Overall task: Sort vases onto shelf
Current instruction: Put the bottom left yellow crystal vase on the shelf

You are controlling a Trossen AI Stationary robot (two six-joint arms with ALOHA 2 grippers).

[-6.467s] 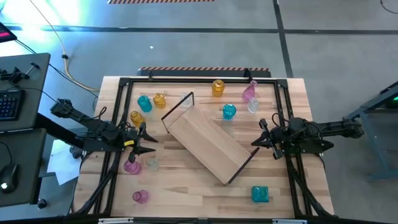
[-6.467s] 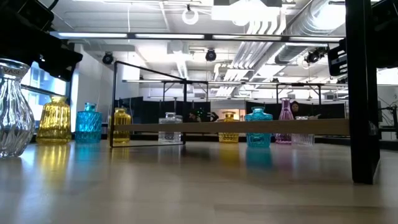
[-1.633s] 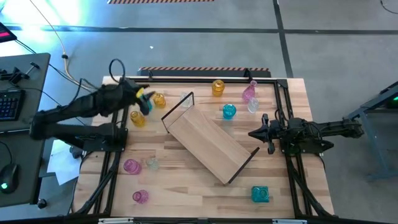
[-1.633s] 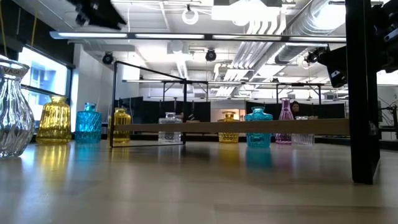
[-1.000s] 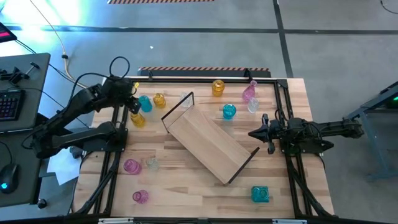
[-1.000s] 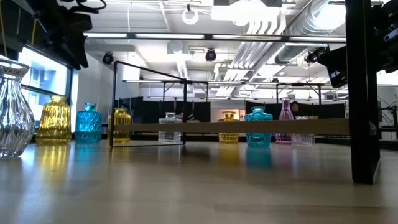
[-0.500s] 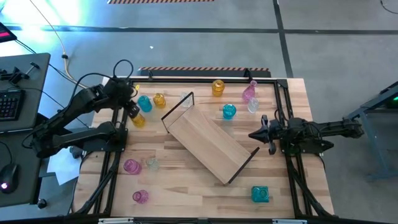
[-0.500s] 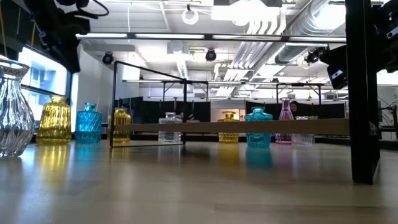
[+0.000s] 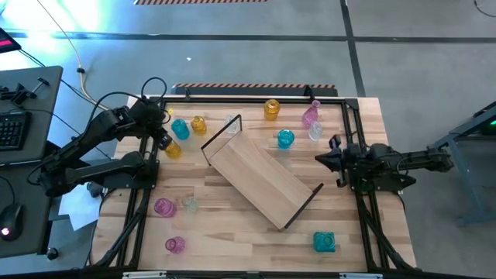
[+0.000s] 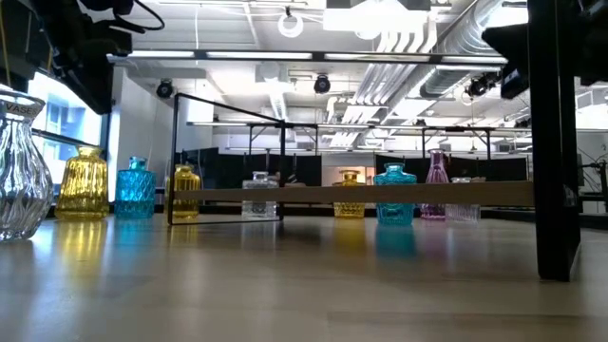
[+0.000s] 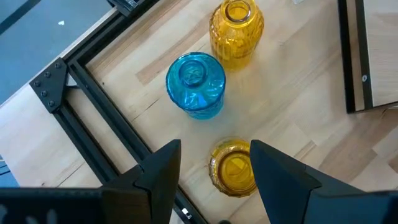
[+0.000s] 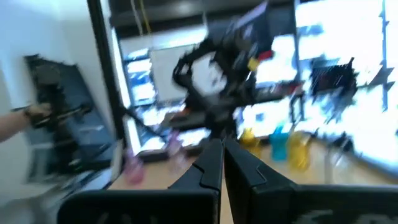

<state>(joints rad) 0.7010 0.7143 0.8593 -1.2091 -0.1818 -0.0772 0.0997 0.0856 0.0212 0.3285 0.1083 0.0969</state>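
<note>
Your left gripper [image 11: 214, 165] is hanging open over an amber vase [image 11: 234, 167].

Your left arm is reaching to about ten o'clock on the table, fingers spread either side of that amber vase [image 9: 172, 149], not touching it. A teal vase [image 11: 196, 83] and a second amber vase [image 11: 236, 25] are standing just beyond it. The shelf [image 9: 260, 177] is lying diagonally at the table's centre with no vases on it. Your right gripper [image 9: 324, 158] is rising clenched and empty at three o'clock.
</note>
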